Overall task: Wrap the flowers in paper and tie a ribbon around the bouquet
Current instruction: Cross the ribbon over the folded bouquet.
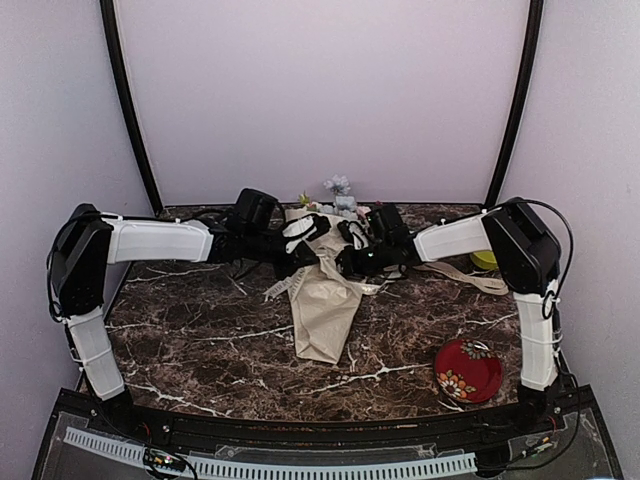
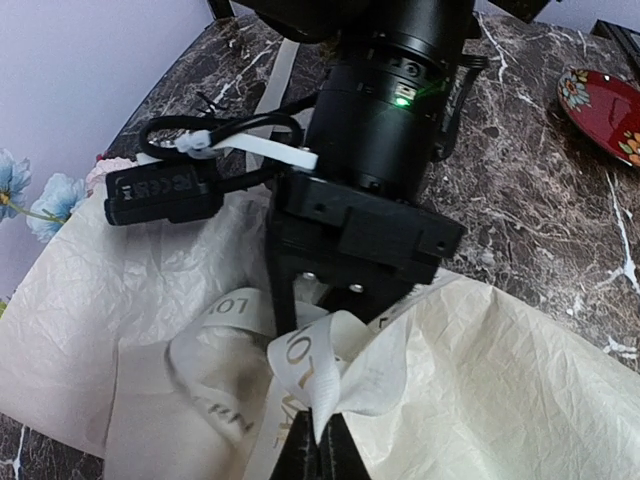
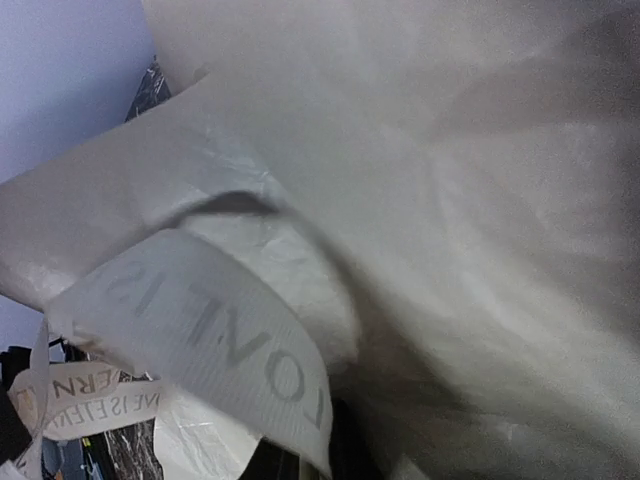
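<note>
Top external: bouquet (image 1: 325, 310) ctr of table (image 1: 200, 340)

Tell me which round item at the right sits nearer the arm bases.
The red flowered dish; the lime-green round thing lies farther back.

The ribbon (image 2: 300, 372) bears printed capitals, "LO" legible; the rest is unclear.

The paper (image 2: 520, 380) is matt cream and finely crinkled. The ribbon (image 3: 210, 340) looks like ribbed woven cloth with printed lettering. The surface (image 1: 200, 340) is dark, white-veined marble-look stone, and the red dish (image 1: 468, 370) is glossy.
</note>
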`<state>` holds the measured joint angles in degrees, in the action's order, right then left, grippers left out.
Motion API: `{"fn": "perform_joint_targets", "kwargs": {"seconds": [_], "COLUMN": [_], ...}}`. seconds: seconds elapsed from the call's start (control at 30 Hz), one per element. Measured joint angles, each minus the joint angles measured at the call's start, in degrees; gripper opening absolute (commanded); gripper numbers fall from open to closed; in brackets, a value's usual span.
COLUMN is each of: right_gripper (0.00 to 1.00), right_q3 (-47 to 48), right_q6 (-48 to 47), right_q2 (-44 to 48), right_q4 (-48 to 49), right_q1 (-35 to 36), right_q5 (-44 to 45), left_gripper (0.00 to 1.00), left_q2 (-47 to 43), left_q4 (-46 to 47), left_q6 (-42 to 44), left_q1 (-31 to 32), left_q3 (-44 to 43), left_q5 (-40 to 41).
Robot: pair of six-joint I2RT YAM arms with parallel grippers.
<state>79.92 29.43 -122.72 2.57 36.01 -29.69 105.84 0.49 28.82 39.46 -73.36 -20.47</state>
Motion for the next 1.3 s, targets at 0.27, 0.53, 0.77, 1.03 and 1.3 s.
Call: {"fn": "perform_joint_targets", "kwargs": {"seconds": [0.27,0.53,0.77,1.03,1.3], "right_gripper": [0.27,0.39,0.25,0.21,0.27], "right_q3": [-2.27,-1.95,-0.52,4.96,5.60], "right_q6": [-4.04,-10.71,-12.81,-12.57,-11.30], "right_q2": [3.39,6.75,8.07,4.39,1.81], "right_q4": [-3.23,-12.17,-16.70,-17.55,-17.27], "right_q1": [0.15,0.37,0.09,0.31,1.27], "right_q5": [-4.24,-1.46,1.40,-0.55,-2.80], "left_gripper": [0.00,0.00,0.00,0.00,0.00], "left_q2": [0.00,0.00,0.00,-1.75,-9.73], "left_q4": [4.00,5.44,5.49,7.21,13.57], "left_q6": [-3.43,-3.76,-3.76,-3.76,-3.72], "left_q1": [-0.31,-0.31,-0.31,-0.31,-0.31], "left_q3": [1.55,2.78,3.15,5.42,11.76], "left_q5": [-0.11,-1.42,-2.03,-5.77,-3.63]}}
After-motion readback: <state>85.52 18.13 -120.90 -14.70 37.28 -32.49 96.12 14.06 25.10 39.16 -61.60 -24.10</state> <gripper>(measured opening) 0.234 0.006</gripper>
